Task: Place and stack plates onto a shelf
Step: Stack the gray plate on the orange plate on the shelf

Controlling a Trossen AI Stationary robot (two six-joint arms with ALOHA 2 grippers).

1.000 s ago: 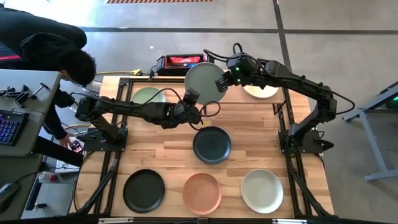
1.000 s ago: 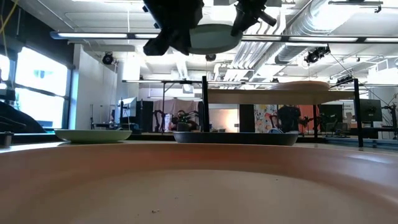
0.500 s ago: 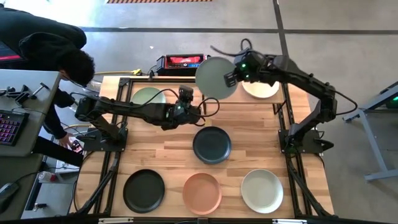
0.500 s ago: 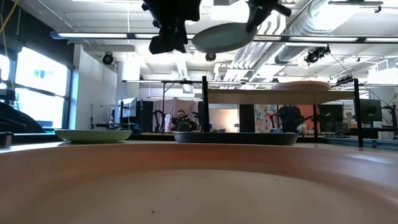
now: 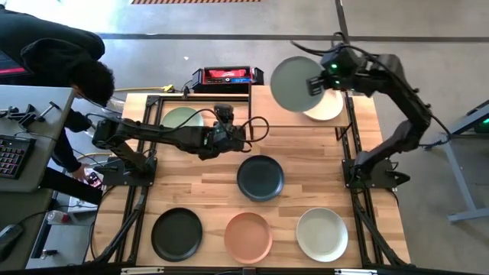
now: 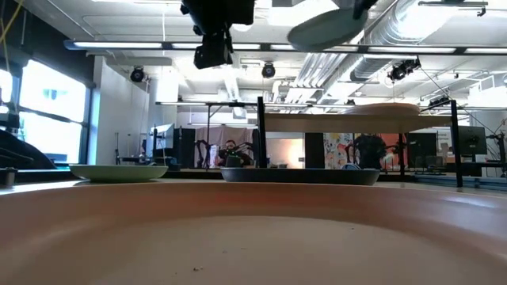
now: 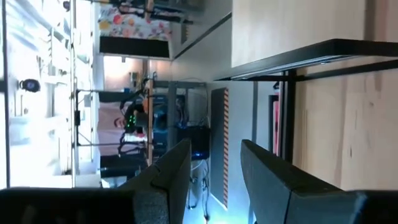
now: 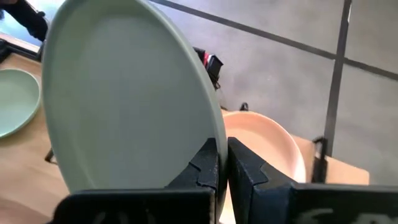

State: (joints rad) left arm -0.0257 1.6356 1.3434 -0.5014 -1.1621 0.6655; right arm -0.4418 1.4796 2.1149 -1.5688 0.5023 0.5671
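While the low view shows only the peach plate filling its foreground, the high view shows the left gripper hanging open and empty mid-table. Farther back, the right gripper pinches the grey-green plate above the cream plate on the shelf.

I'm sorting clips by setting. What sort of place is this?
Likely a robotics lab or workshop: bare concrete floor, exposed ceiling ducts, a wooden worktable with two mounted arms, and a person at a keyboard desk beside it.
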